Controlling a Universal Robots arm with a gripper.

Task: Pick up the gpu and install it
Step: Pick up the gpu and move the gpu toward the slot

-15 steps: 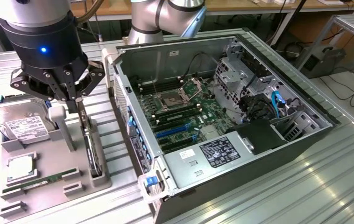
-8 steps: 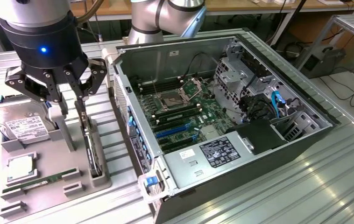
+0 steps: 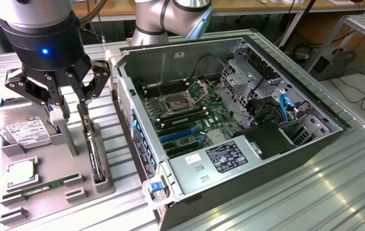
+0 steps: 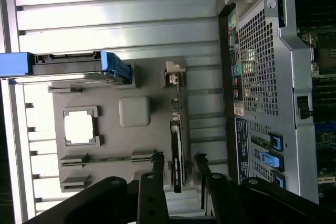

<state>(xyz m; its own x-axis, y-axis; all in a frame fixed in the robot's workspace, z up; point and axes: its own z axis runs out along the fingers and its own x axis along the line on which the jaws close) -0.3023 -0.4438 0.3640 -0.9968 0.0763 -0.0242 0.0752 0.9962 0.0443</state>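
Jaws of my gripper (image 4: 178,158) are standing part open, gripping nothing, one on each side of the gpu (image 4: 176,140) without touching it. That card is sitting on edge in its slot on the gray holder tray (image 3: 54,163), just beside the open computer case (image 3: 163,60).

Checked gripper (image 3: 70,109): black, skeletal linkage frame, slim fingers (image 4: 150,195) with small holes along the bars. Noted glossy black cylindrical wrist housing (image 3: 44,36) with one lit blue LED (image 3: 44,51), topped by a silver-grey section. Saw silver-grey arm joint (image 3: 169,19) behind, rounded, dark seam ring near the cap.
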